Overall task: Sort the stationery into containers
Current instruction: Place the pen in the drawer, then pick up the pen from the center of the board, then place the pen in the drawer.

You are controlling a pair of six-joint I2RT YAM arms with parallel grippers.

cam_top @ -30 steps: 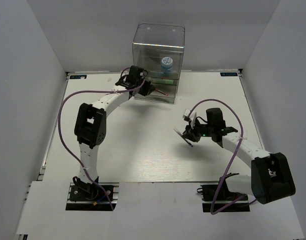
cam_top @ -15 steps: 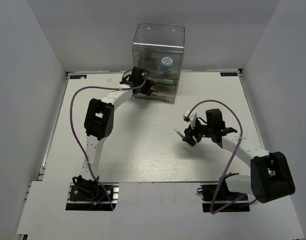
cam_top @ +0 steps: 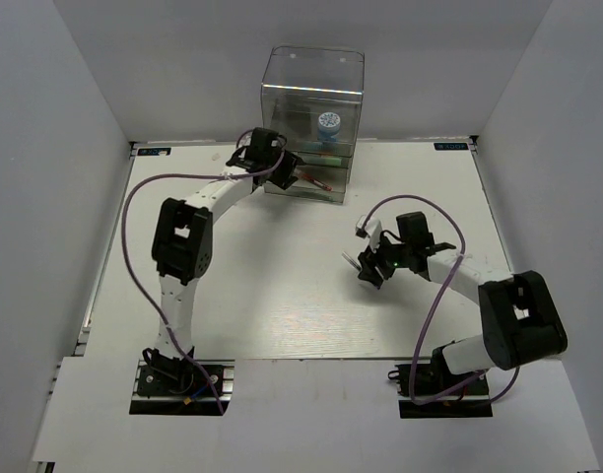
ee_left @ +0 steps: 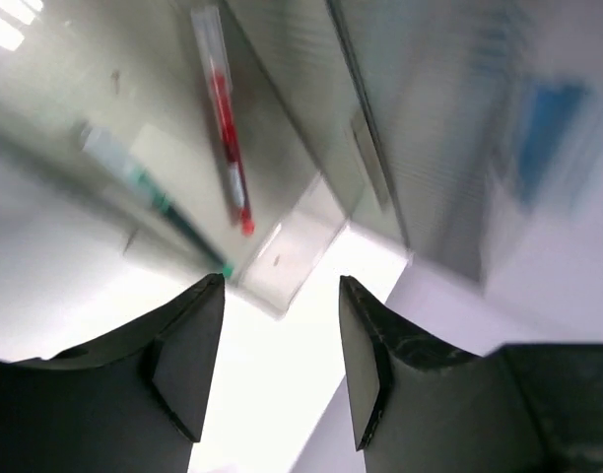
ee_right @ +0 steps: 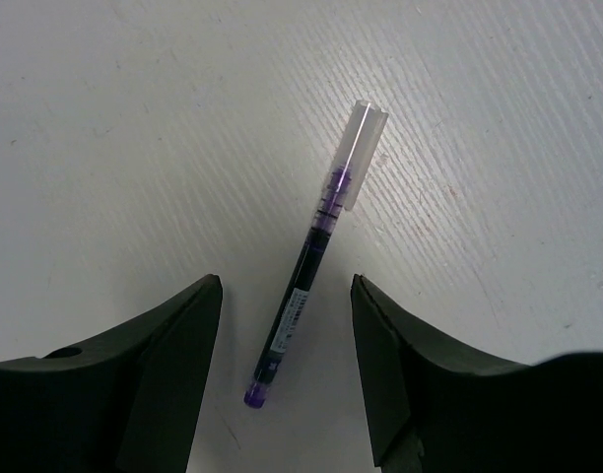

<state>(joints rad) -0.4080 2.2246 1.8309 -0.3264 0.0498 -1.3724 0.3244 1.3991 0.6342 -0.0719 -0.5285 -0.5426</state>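
Now my left gripper [ee_left: 282, 288] hangs at the front of the tall clear plastic box with stacked drawers [cam_top: 311, 74]. Its jaws are parted to a middling width and hold nothing. Just beyond the fingertips, inside the low clear drawer [ee_left: 301, 222], the thin red pen [ee_left: 226, 148] lies flat beside a pale marker with a green tip [ee_left: 154, 192]. I take it they sit there because that drawer is the slot for long, thin things. The small round blue-and-white jar [cam_top: 328, 124] stands in a compartment higher up.

My right gripper [ee_right: 285, 286] is low over the white table [ee_right: 134, 118], jaws wide and empty, one finger on each side of a thin dark pen with a clear cap [ee_right: 316, 266]. Neither finger touches the pen. It lies roughly along the gap between them, so closing should pinch it across the barrel, which I judge is why I am lined up this way.

That pen has bare table all round it, so nothing crowds the pick. The box stands at the table's far edge, close to the back wall. The stretch between pen and box looks open, apart from my left arm at the box front. The drawer's front corner is near my left fingertips, so I would back that arm straight out before swinging it aside.
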